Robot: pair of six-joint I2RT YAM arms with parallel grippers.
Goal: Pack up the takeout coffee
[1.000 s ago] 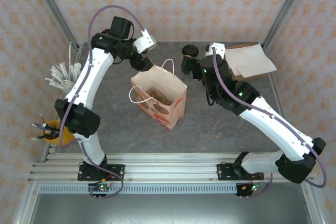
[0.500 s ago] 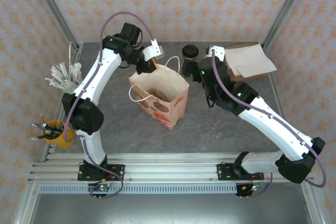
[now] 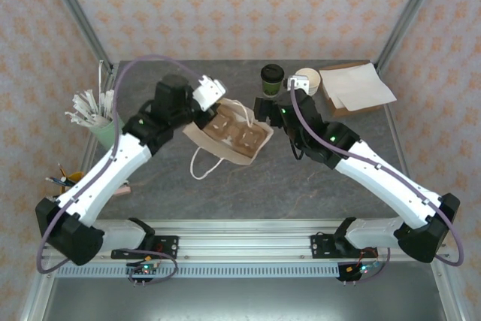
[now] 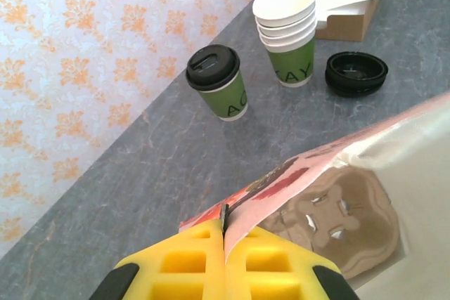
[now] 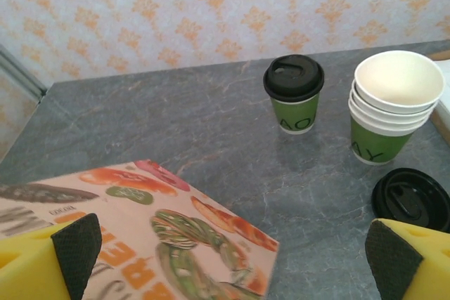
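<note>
Jaws of the left gripper (image 4: pixel 223 244) are clenched on the top edge of the printed brown paper bag (image 4: pixel 337 166), the thin rim pinched flat between the yellow pads. Inside the bag's open mouth lies a brown moulded-cardboard cup carrier (image 4: pixel 337 223). In the top view the bag (image 3: pixel 229 134) leans over on the grey stone-pattern counter (image 3: pixel 301 178), its white cord handles loose.

The right gripper (image 5: pixel 232 247) hovers above the bag's printed side, jaws released and spread wide, grasping nothing.

Beyond both, the small dark-green paper cup with its round black plastic lid on top (image 5: pixel 294 93) stands upright near the counter's far edge, apart from the bag. Just beside it is a stack of lidless green cups with cream rims (image 5: pixel 394 103), and near that a loose black plastic lid (image 5: pixel 410 198).
</note>
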